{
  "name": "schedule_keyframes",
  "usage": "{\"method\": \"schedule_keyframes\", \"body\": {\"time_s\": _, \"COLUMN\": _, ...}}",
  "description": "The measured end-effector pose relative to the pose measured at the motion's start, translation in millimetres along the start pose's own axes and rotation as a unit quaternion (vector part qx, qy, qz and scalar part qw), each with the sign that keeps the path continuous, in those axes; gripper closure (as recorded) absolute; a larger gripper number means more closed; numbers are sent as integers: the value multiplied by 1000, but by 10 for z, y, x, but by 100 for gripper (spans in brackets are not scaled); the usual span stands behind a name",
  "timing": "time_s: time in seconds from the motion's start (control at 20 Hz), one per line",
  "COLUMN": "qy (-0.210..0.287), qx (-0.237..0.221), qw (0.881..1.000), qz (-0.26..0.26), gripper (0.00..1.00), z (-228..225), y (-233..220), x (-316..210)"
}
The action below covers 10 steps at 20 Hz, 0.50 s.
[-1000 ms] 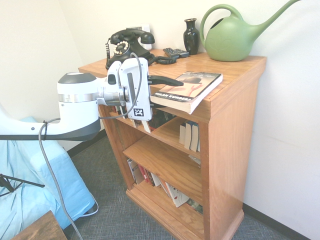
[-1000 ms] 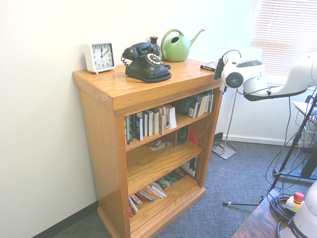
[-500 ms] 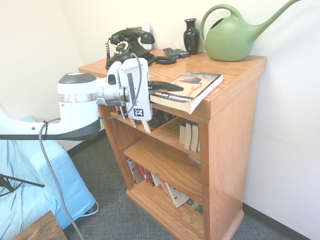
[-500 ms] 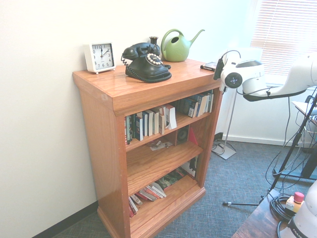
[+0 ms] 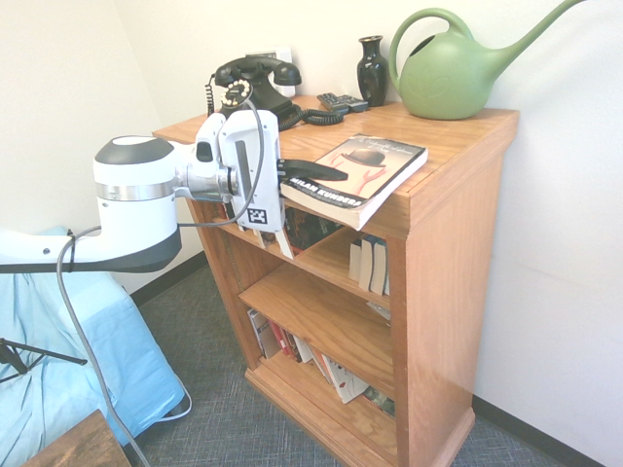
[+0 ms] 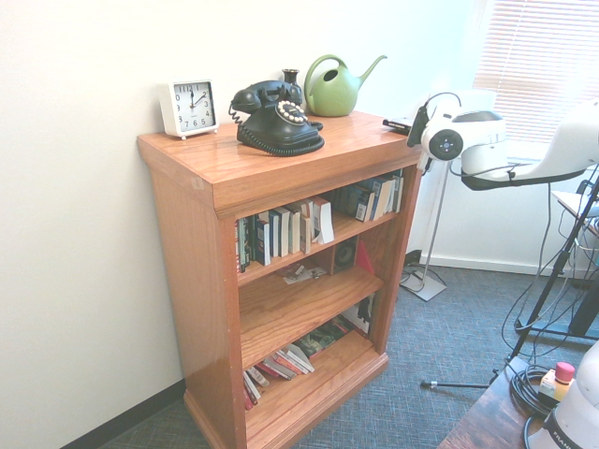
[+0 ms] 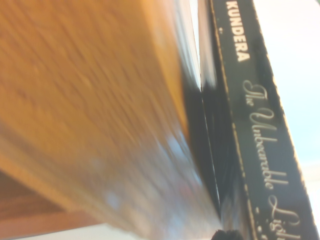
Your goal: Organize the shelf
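The shelf [image 5: 458, 146] is an orange-brown oak bookcase with rows of books on its tiers [image 6: 281, 234]. A black-spined paperback book [image 5: 362, 167] lies at the front edge of its top, overhanging it and tilted slightly up. My gripper [image 5: 316, 173] comes in level from the front and is shut on the book's spine edge. In the second exterior view the gripper [image 6: 410, 123] sits at the top's right corner, with the book [image 6: 397, 123] only a dark sliver. The wrist view shows the book's spine [image 7: 260, 130] with the print "KUNDERA", beside the blurred wooden edge [image 7: 90, 110].
On the shelf top stand a black rotary phone [image 5: 248, 88], a dark vase [image 5: 372, 68], a green watering can [image 5: 458, 73], a remote [image 5: 341, 101] and a white clock [image 6: 189, 106]. A blue-covered seat [image 5: 58, 360] is below the arm.
The fingers have closed on the book's edge. The arm has drawn back from the shelf a little, and the book has slid with it and tipped up slightly.
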<state>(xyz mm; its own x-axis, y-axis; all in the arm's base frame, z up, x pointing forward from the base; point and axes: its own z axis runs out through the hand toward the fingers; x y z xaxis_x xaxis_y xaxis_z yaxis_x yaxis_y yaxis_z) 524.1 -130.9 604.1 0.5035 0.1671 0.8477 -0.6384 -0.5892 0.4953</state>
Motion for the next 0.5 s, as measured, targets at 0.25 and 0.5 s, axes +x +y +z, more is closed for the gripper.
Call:
{"method": "schedule_keyframes", "body": {"time_s": 0.25, "qy": -71, "qx": 41, "qw": 993, "qz": 90, "gripper": 100, "z": -564, "y": 452, "x": -265}}
{"method": "schedule_keyframes", "body": {"time_s": 0.5, "qy": -148, "qx": 100, "qw": 971, "qz": 158, "gripper": 100, "z": -1080, "y": 673, "x": -896}}
